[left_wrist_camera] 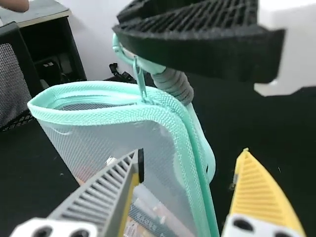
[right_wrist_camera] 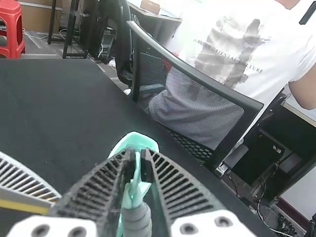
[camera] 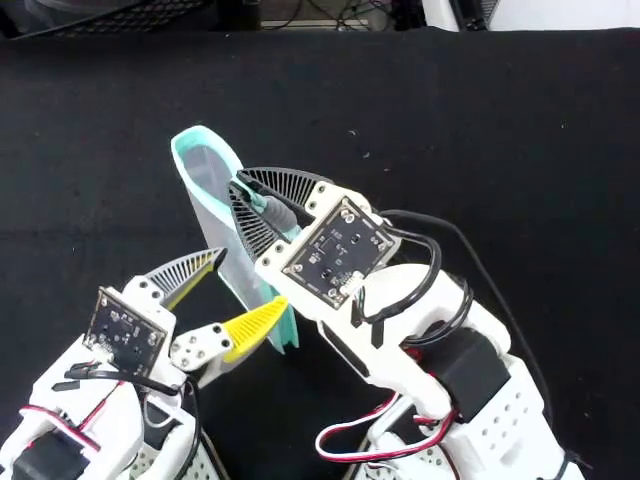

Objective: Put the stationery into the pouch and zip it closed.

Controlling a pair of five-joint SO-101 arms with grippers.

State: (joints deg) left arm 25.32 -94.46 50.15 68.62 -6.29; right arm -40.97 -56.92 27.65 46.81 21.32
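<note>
A mint-edged mesh pouch [camera: 213, 200] hangs in the air above the black table. My left gripper [camera: 250, 282], with one grey and one yellow finger, is open around the pouch's near lower part; the left wrist view has the pouch [left_wrist_camera: 123, 143] between those fingers [left_wrist_camera: 113, 187]. Stationery [left_wrist_camera: 143, 212] shows through the mesh inside. My right gripper [camera: 238, 182], with black fingers, is shut on the zipper pull [left_wrist_camera: 139, 81] at the pouch's side edge, near the top. In the right wrist view its fingers [right_wrist_camera: 163, 182] pinch the mint pull [right_wrist_camera: 131, 190], with a grey tube [right_wrist_camera: 136, 219] beneath.
The black table [camera: 500, 120] stretches wide to the right and far side. A black mesh chair [right_wrist_camera: 197, 108] stands beyond the table's far edge. Both arm bases crowd the near edge.
</note>
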